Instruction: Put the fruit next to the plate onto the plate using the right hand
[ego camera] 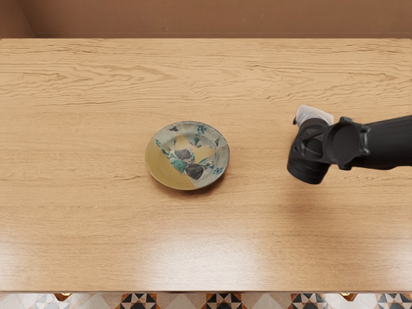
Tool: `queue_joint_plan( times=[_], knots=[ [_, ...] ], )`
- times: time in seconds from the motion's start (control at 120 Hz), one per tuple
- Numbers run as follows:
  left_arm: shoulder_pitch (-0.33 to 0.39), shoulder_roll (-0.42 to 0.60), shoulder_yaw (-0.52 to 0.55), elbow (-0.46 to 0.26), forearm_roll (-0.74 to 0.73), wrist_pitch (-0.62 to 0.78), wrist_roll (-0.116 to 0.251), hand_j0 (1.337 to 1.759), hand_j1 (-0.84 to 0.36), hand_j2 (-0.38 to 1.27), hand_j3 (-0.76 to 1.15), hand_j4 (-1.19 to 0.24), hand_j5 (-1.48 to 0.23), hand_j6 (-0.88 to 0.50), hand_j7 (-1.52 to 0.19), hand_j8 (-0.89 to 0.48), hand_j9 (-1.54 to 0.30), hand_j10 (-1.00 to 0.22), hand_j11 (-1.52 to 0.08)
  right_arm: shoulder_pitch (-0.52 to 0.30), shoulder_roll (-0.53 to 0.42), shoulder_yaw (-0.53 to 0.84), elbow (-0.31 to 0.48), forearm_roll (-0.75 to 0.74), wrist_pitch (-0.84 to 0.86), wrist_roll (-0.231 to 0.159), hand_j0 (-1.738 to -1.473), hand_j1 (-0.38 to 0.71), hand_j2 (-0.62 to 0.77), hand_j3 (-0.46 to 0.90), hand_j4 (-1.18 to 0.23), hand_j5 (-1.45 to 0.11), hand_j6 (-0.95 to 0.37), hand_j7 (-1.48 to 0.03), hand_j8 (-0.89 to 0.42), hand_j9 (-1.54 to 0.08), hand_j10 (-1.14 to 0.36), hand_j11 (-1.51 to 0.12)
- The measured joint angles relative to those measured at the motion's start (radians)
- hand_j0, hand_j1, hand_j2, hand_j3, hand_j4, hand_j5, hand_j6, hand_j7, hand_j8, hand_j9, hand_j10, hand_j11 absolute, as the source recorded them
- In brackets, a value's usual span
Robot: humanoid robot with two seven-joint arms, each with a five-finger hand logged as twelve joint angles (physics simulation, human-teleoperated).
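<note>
The right hand hangs well right of the painted plate, no fruit visible (possibly hidden beneath the hand), and its grip state cannot be told.

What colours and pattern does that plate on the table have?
The plate is grey-green with a mustard-yellow patch and dark teal leaf-like painting; head view.

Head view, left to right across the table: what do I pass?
Plate → right hand → its forearm, running off the right edge. A pale shape overlaps the hand, so I leave it out.
</note>
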State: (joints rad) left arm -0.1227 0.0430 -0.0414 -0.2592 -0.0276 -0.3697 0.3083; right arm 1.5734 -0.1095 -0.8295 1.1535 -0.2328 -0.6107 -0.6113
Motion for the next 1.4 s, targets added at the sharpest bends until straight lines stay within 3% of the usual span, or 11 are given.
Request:
queue_joint_plan(
  times=[0.208,0.342,0.4,0.967,1.092,1.1,1.133,1.142,1.4],
  knots=[
    [0.0,0.0,0.0,0.0,0.0,0.0,0.0,1.658,0.35,0.0,0.0,0.0,0.0,0.0,0.0,0.0,0.0,0.0,0.0,-0.019,0.002,0.002,-0.016,-0.003,0.0,0.0,-1.658,0.22,-0.11,0.0,-0.44,-0.58,-0.45,-0.58,-0.43,-0.58,-0.44,-0.58],
    [0.0,0.0,0.0,0.0,0.0,0.0,0.0,1.658,0.35,0.0,0.0,0.0,0.0,0.0,0.0,0.0,0.0,0.0,0.0,-0.028,0.003,0.004,-0.027,-0.006,0.0,-0.002,-1.655,0.25,-0.08,0.0,-0.47,-0.62,-0.48,-0.61,-0.4,-0.63,-0.46,-0.63],
    [0.0,0.0,0.0,0.0,0.0,0.0,0.0,1.658,0.35,0.0,0.0,0.0,0.0,0.0,0.0,0.0,0.0,0.0,0.0,-0.03,0.004,0.005,-0.029,-0.006,0.0,-0.001,-1.655,0.28,0.03,0.0,-0.49,-0.64,-0.5,-0.64,-0.39,-0.66,-0.45,-0.66],
    [0.0,0.0,0.0,0.0,0.0,0.0,0.0,1.658,0.35,0.0,0.0,0.0,0.0,0.0,0.0,0.0,0.0,0.0,0.0,-0.057,0.019,0.007,-0.063,-0.014,-0.002,-0.002,-1.652,0.25,0.08,-0.01,-0.66,-0.74,-0.6,-0.8,-0.41,-0.79,-0.48,-0.81],
    [0.0,0.0,0.0,0.0,0.0,0.0,0.0,1.658,0.35,0.0,0.0,0.0,0.0,0.0,0.0,0.0,0.0,0.0,0.0,-0.058,0.024,0.007,-0.066,-0.012,-0.002,-0.003,-1.664,0.25,0.08,-0.05,-0.68,-0.78,-0.58,-0.83,-0.39,-0.82,-0.46,-0.85],
    [0.0,0.0,0.0,0.0,0.0,0.0,0.0,1.658,0.35,0.0,0.0,0.0,0.0,0.0,0.0,0.0,0.0,0.0,0.0,-0.057,0.025,0.008,-0.066,-0.012,-0.002,-0.003,-1.656,0.25,0.05,0.21,-0.68,-0.79,-0.58,-0.83,-0.39,-0.82,-0.46,-0.85],
    [0.0,0.0,0.0,0.0,0.0,0.0,0.0,1.658,0.35,0.0,0.0,0.0,0.0,0.0,0.0,0.0,0.0,0.0,0.0,-0.055,0.027,0.014,-0.066,-0.01,-0.002,-0.003,-1.677,0.24,0.13,0.03,-0.68,-0.8,-0.6,-0.84,-0.42,-0.83,-0.48,-0.85],
    [0.0,0.0,0.0,0.0,0.0,0.0,0.0,1.658,0.35,0.0,0.0,0.0,0.0,0.0,0.0,0.0,0.0,0.0,0.0,-0.055,0.027,0.017,-0.066,-0.01,-0.001,-0.003,-1.662,0.24,0.13,0.01,-0.67,-0.81,-0.6,-0.84,-0.42,-0.84,-0.49,-0.85],
    [0.0,-0.001,0.0,0.0,0.0,0.0,0.0,1.658,0.35,0.0,0.0,0.0,0.0,0.0,0.0,0.0,0.0,0.0,0.0,0.015,0.021,0.065,-0.067,-0.007,0.002,-0.001,-1.655,0.24,0.15,0.0,-0.68,-0.92,-0.59,-0.9,-0.4,-0.92,-0.48,-0.92]
  ],
)
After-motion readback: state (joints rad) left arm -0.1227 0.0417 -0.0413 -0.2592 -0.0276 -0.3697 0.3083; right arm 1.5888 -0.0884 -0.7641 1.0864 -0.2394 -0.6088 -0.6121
